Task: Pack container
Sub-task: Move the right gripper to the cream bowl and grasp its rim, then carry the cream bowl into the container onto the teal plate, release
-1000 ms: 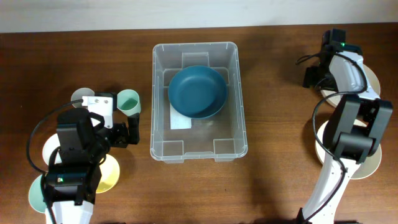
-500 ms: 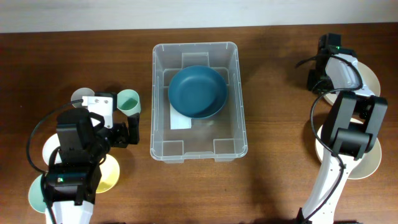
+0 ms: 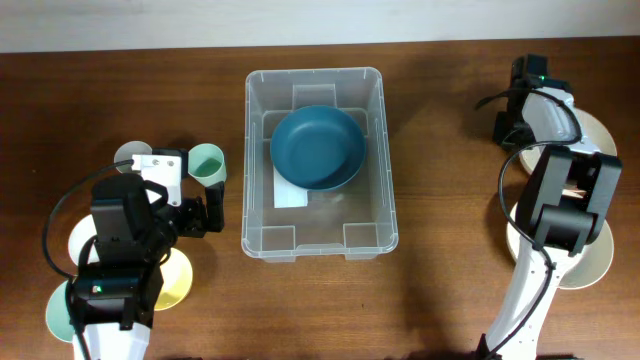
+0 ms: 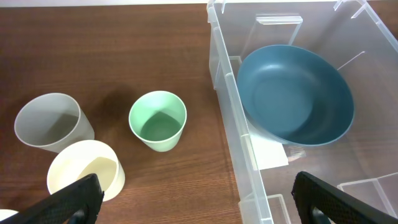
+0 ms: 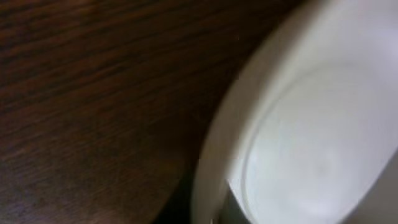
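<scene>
The clear container (image 3: 253, 150) stands mid-table with a dark blue bowl (image 3: 317, 147) inside, over a white label. My left gripper (image 4: 202, 202) hangs open above the bare wood just left of the container wall (image 4: 227, 93), nothing between its fingers. A green cup (image 4: 158, 121), a grey cup (image 4: 47, 122) and a cream cup (image 4: 84, 171) stand ahead of it. My right gripper (image 5: 214, 208) is down at the rim of a white plate (image 5: 323, 143), shut on that rim. In the overhead view the right arm (image 3: 545, 110) covers that gripper.
A yellow bowl (image 3: 178, 282), a pale green plate (image 3: 56, 310) and a white plate (image 3: 80, 235) lie partly under the left arm. A second cream plate (image 3: 592, 262) lies at the near right under the right arm. Cables loop beside both arms.
The right arm's wrist has shifted slightly left and settled over the far right plate. The left arm, the cups and the container have not moved.
</scene>
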`<state>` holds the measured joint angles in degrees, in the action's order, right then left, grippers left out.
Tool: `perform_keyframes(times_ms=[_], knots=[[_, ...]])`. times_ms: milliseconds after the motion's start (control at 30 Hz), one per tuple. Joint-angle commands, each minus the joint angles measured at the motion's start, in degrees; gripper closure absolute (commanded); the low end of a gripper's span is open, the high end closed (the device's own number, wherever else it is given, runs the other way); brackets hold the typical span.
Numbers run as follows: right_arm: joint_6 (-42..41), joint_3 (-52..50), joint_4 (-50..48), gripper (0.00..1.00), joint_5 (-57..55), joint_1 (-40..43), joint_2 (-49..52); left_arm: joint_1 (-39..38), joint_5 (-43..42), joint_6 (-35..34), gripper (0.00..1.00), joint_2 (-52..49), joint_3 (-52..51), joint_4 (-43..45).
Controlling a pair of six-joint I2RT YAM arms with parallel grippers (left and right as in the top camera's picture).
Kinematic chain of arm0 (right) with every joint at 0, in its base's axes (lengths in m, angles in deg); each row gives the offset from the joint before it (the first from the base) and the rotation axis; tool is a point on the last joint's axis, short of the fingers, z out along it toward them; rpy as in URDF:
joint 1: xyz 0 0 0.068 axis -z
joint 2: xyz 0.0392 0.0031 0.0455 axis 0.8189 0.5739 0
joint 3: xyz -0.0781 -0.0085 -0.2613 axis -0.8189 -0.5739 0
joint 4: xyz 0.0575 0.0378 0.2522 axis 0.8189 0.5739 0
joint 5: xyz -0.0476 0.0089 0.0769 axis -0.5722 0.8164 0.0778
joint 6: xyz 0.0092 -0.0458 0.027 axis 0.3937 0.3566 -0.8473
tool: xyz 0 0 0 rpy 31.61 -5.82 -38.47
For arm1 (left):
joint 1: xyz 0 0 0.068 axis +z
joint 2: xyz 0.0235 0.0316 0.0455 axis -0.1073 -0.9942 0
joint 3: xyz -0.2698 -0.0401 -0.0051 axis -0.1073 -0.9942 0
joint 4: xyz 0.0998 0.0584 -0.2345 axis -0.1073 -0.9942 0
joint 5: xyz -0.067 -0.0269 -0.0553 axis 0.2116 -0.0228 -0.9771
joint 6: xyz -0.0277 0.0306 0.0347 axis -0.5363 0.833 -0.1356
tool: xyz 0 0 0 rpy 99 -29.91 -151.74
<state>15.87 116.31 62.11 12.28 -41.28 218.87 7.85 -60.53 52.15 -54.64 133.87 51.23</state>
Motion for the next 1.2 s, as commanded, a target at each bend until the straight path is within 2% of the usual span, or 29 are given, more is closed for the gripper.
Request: perform_keyframes(times_ms=[0,267,600,700,867,1000,1133,1167], knots=[[-0.26,-0.28,-0.26,0.96,-0.66,0.31,1.20,-0.04,0.02,-0.39,0.01,-0.13,1.27,0.00],[-0.24,2.80,1.81,0.96,0.07,0.04,-3.58,-0.04,0.04,-0.39,0.01,-0.13,1.27,0.02],[6.58,14.23,8.81,0.96,12.98,-6.62,-19.52,-0.04,0.02,-0.39,0.01,-0.13,1.27,-0.02],[12.57,14.23,9.07,0.96,17.05,-12.85,-25.55,-0.04,0.02,-0.37,0.01,-0.13,1.27,-0.02],[23.67,14.23,10.01,0.96,16.94,-27.26,-30.86,-0.04,0.04,-0.39,0.01,-0.13,1.27,-0.15],[30.14,13.57,10.49,0.96,16.98,-38.14,-30.49,-0.04,1.29,-0.39,0.01,-0.13,1.27,-0.70],[34.38,12.63,11.39,0.96,16.98,-45.11,-28.41,-0.02,4.96,-0.55,0.00,-0.13,1.29,-2.05],[34.91,12.61,11.85,0.96,16.96,-47.10,-26.88,0.26,7.43,-2.60,0.01,-0.13,1.86,-3.28]])
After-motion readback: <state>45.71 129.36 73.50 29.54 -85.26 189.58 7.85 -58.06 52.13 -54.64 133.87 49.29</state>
